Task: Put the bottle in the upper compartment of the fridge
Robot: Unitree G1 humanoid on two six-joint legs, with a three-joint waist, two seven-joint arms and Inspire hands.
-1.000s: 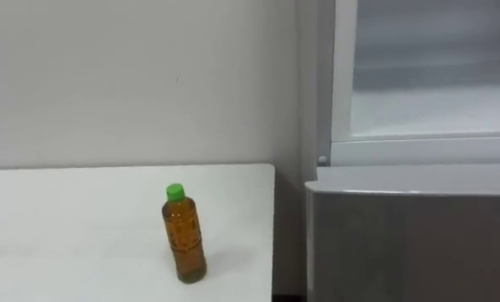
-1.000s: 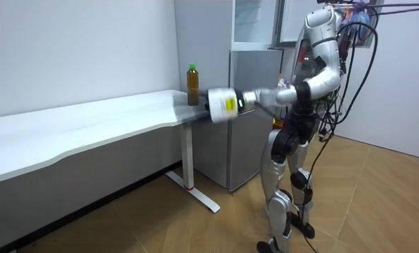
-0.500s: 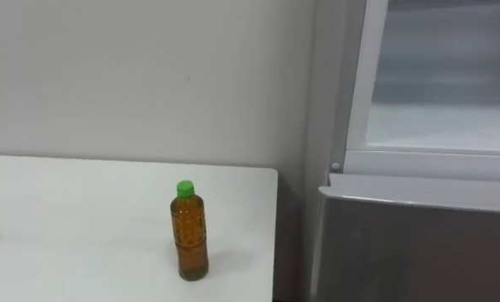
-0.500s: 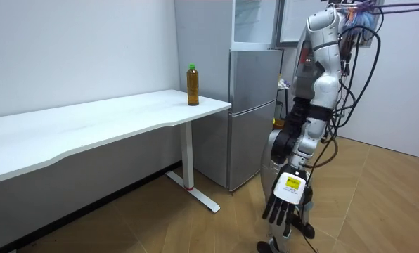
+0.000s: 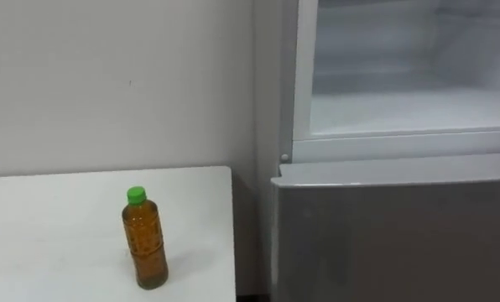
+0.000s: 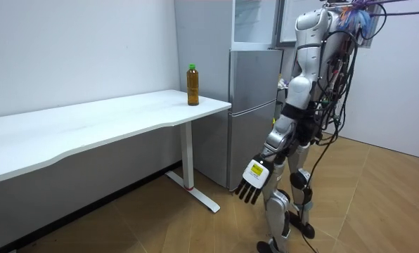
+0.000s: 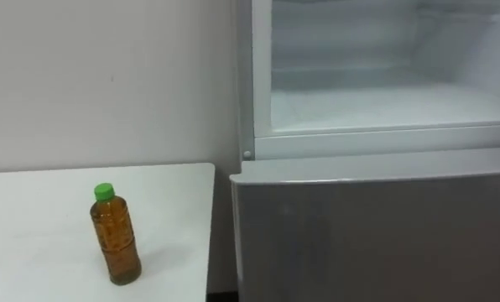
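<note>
Bottle not grabbed yet, so I'm at the "go reach for it" stage.

The bottle [image 5: 145, 239] stands upright on the table [image 5: 49, 201], near the corner beside the fridge [image 5: 401, 226], and nothing of mine touches it. My left hand [image 6: 252, 184] hangs low by my leg, well below the tabletop, with its fingers straight and spread and nothing in them. The upper compartment [image 5: 401, 113] looks open, with a bare white shelf inside, so I don't think there's any door work. Next, I reckon, I bring that hand up to the bottle, wrap it round the body below the green cap [image 5: 136, 195], lift it straight so it doesn't tip, then carry it right onto that shelf.
</note>
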